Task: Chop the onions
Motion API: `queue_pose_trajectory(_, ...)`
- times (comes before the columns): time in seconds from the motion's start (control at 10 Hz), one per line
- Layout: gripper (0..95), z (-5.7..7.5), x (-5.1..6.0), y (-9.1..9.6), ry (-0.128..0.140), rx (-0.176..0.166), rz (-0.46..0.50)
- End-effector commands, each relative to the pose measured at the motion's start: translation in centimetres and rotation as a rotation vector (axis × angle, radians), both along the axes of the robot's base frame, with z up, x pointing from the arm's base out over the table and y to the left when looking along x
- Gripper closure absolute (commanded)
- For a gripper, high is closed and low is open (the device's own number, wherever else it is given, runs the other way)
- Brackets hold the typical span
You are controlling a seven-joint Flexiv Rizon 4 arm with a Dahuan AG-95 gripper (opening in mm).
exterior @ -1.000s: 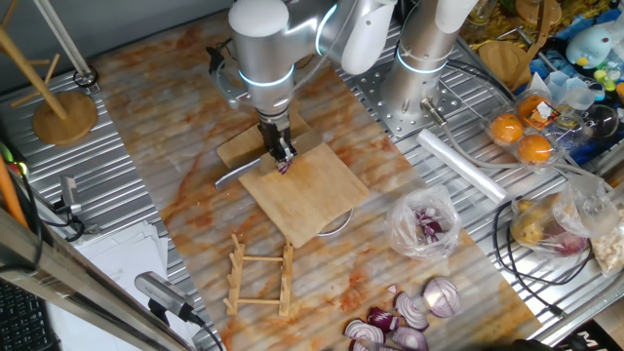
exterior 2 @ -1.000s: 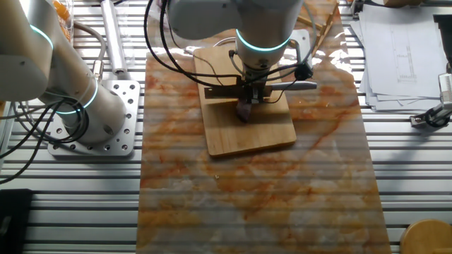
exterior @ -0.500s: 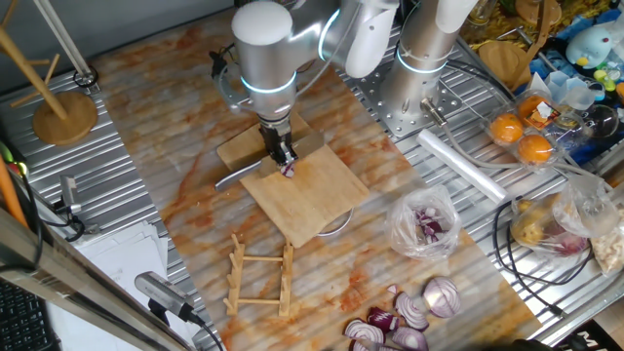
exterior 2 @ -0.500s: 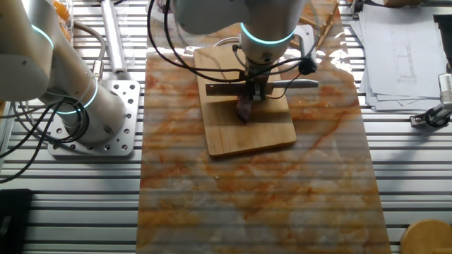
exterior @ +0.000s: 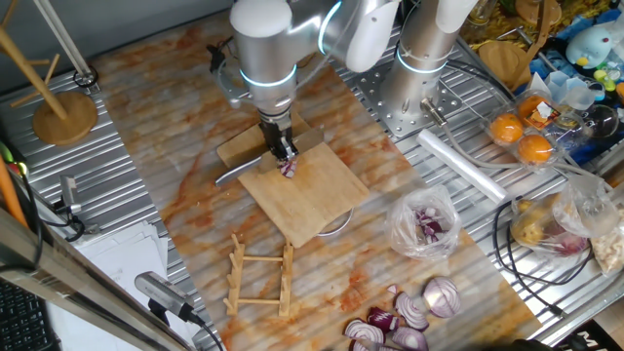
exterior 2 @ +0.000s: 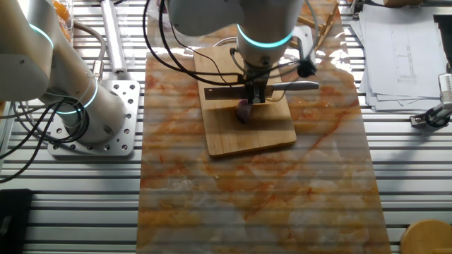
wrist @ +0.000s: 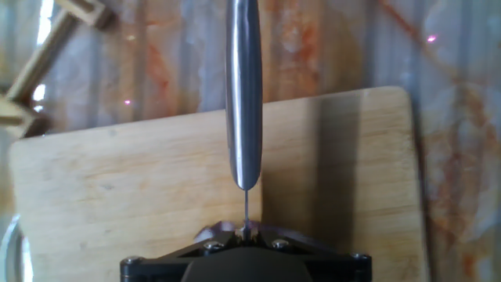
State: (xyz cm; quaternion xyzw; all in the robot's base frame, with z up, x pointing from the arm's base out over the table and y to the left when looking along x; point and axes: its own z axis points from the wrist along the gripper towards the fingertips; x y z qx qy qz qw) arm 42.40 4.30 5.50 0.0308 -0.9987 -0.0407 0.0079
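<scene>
Nearest in one fixed view, a group of bigger onion halves and slices (exterior: 408, 322) lies at the near edge of the worktop (exterior: 175, 136), with a small wooden rack (exterior: 261, 276) to its left and a clear bag of onion pieces (exterior: 425, 222) a little farther back on the right; none of these are being cut. Farther in, the cutting board (exterior: 304, 190) lies on the marbled mat, and the onion wedge (exterior: 287, 168) sits near its middle, a small purple piece with a pale face, also seen on the board in the other fixed view (exterior 2: 242, 111). The claw (exterior: 282, 151) hangs right over the wedge, closed on a knife (exterior 2: 248, 89) whose handle sticks out to one side and whose blade runs across the board just above the onion; in the hand view the knife (wrist: 243, 94) shows edge-on, running away from the camera, with only a sliver of onion (wrist: 215, 231) peeking out beneath the claw's body. The main risk, as I judge it, is that the small loose wedge rolls or skids out from under the blade as it presses down, since nothing holds it in place. A cut landing off-centre could flick bits off the board's far edge. The board itself could also shift on the smooth mat under a hard downward push.
</scene>
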Motion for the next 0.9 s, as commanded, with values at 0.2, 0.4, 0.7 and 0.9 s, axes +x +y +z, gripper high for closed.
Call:
queue_pose_trajectory(0.2,95.0,0.24,0.00,-0.03,-0.003,-0.003,-0.014)
queue_pose_trajectory(0.4,95.0,0.35,-0.01,-0.19,-0.001,-0.005,-0.025)
queue_pose_trajectory(0.7,95.0,0.46,0.01,-0.61,0.003,0.004,-0.067)
queue_pose_trajectory(0.9,95.0,0.46,0.01,-0.61,0.010,0.010,-0.084)
